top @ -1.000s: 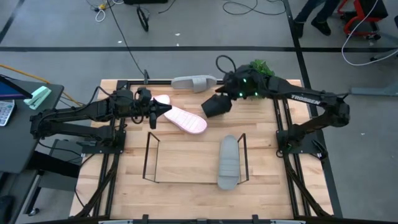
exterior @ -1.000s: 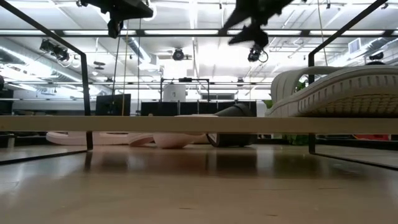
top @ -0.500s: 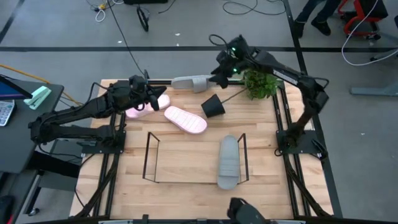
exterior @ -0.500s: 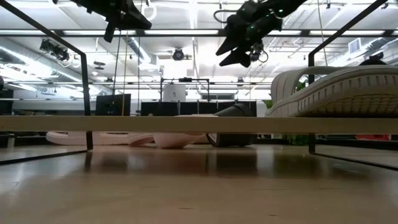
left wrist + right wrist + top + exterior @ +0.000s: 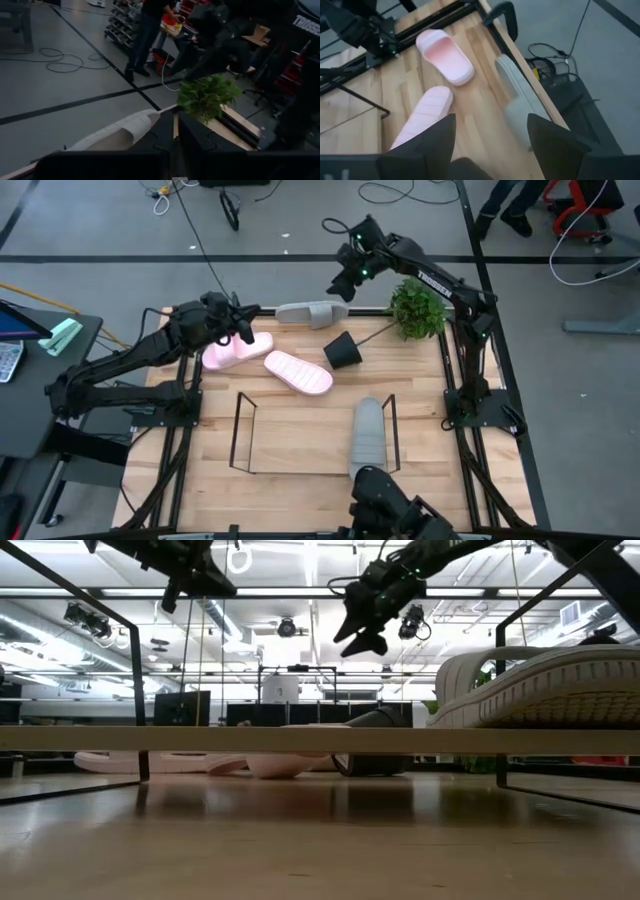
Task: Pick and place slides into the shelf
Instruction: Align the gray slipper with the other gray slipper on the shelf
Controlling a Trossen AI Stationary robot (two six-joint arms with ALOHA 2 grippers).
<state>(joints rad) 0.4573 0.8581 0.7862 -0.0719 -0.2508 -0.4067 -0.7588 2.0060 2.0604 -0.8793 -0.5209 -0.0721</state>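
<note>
My left gripper (image 5: 240, 330) is shut and hovers above the sole-down pink slide (image 5: 232, 352) near the table's far left. My right gripper (image 5: 345, 280) is open, high above the far edge beside a grey slide (image 5: 312, 312) that lies along the far rail. The right wrist view shows that grey slide (image 5: 522, 105) and both pink ones. The second pink slide (image 5: 298, 372) lies sole up at mid-table. Another grey slide (image 5: 368, 438) lies in the right end of the black wire shelf (image 5: 243, 435), its toe past the near wire.
A black plant pot (image 5: 343, 350) lies tipped on its side, its green plant (image 5: 418, 308) spread toward the far right corner. Black rails (image 5: 458, 380) run along the table's sides. A dark object (image 5: 395, 505) shows at the near edge. A person (image 5: 150, 25) stands in the room beyond.
My right gripper has swung from above the tipped pot toward the far edge, so the plant now shows. My left gripper has lifted and drawn back from beside the sole-up pink slide toward the far left. A dark object has entered at the near edge.
</note>
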